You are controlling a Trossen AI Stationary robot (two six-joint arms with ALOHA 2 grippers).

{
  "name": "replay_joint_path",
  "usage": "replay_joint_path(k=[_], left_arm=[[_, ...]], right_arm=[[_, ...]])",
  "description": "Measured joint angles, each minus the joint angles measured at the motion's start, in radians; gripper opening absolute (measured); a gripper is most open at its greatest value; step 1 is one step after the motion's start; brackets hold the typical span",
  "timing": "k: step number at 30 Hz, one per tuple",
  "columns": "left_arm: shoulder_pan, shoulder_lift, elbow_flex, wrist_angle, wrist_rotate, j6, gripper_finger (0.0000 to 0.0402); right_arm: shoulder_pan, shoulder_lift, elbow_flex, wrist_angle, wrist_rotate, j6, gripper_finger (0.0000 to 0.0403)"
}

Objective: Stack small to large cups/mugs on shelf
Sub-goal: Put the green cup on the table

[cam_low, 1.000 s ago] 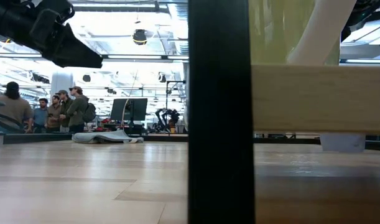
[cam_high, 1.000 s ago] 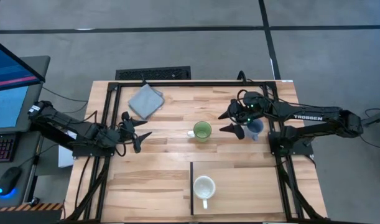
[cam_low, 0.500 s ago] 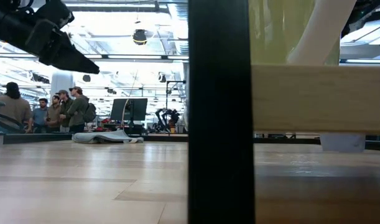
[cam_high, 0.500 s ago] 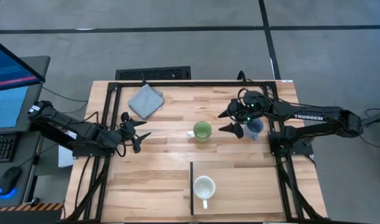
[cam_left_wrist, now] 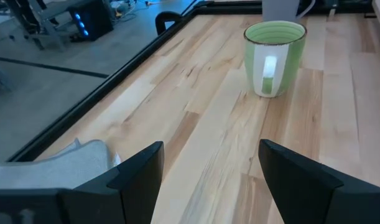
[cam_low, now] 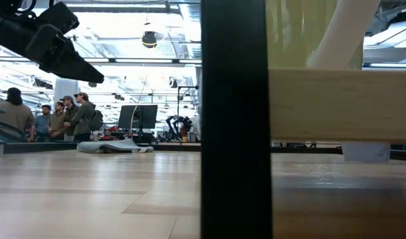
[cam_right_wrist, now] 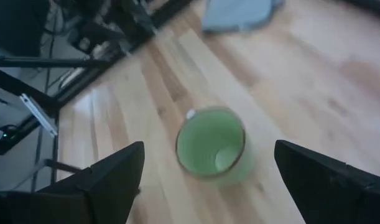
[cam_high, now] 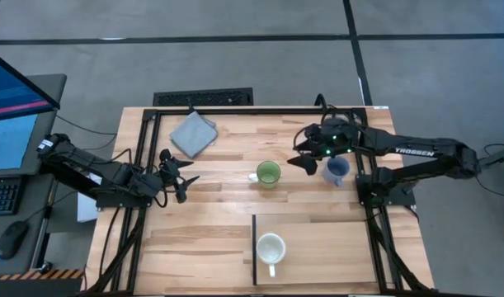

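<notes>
The green mug (cam_high: 268,174) stands upright on the tabletop near the middle, and also shows in the right wrist view (cam_right_wrist: 211,146). The blue-grey mug (cam_high: 337,170) stands upright to its right. The cream-white mug (cam_high: 270,247) stands on the light-wood shelf panel (cam_high: 326,256) by the near edge. My right gripper (cam_high: 298,155) hangs open above the table between the green and blue-grey mugs, with nothing in it. My left gripper (cam_high: 186,175) waits open at the table's left, pointing toward the green mug (cam_left_wrist: 273,59).
A folded grey cloth (cam_high: 192,132) lies at the far left of the table. The shelf's dark strip (cam_high: 254,247) runs along its left edge. Bare planks lie between the left gripper and the green mug. People (cam_low: 56,118) stand in the room beyond.
My right gripper has risen and drawn toward the table's far edge, away from the blue-grey mug, rolling about its own axis; the mug now stands fully uncovered. My left gripper has tipped down a little in place. No mug has moved.
</notes>
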Motion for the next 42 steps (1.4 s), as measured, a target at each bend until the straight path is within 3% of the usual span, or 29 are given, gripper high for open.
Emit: replay_joint_path(k=[5, 10, 15, 20, 23, 42], left_arm=[[0.0, 0.0, 0.0, -0.001, 0.002, 0.0, 0.0254], [0.0, 0.0, 0.0, -0.007, 0.003, 0.0, 0.0254], [0.0, 0.0, 0.0, -0.026, 0.021, 0.0, 0.0254], [0.0, 0.0, 0.0, -0.039, 0.059, -0.002, 0.0254], [0.0, 0.0, 0.0, -0.041, 0.069, -0.003, 0.0254], [0.0, 0.0, 0.0, -0.043, 0.12, -0.052, 0.0254]], right_arm=[[0.043, 0.092, 0.032, -0.072, 0.045, 0.099, 0.0381], [0.094, 0.224, 0.117, -0.114, 0.132, 0.103, 0.0381], [0.13, 0.344, 0.208, -0.127, 0.138, 0.129, 0.0381], [0.135, 0.431, 0.294, -0.26, 0.192, 0.14, 0.0381], [0.135, 0.453, 0.316, -0.317, 0.239, 0.172, 0.0381], [0.125, 0.499, 0.318, -0.332, 0.25, 0.373, 0.0381]])
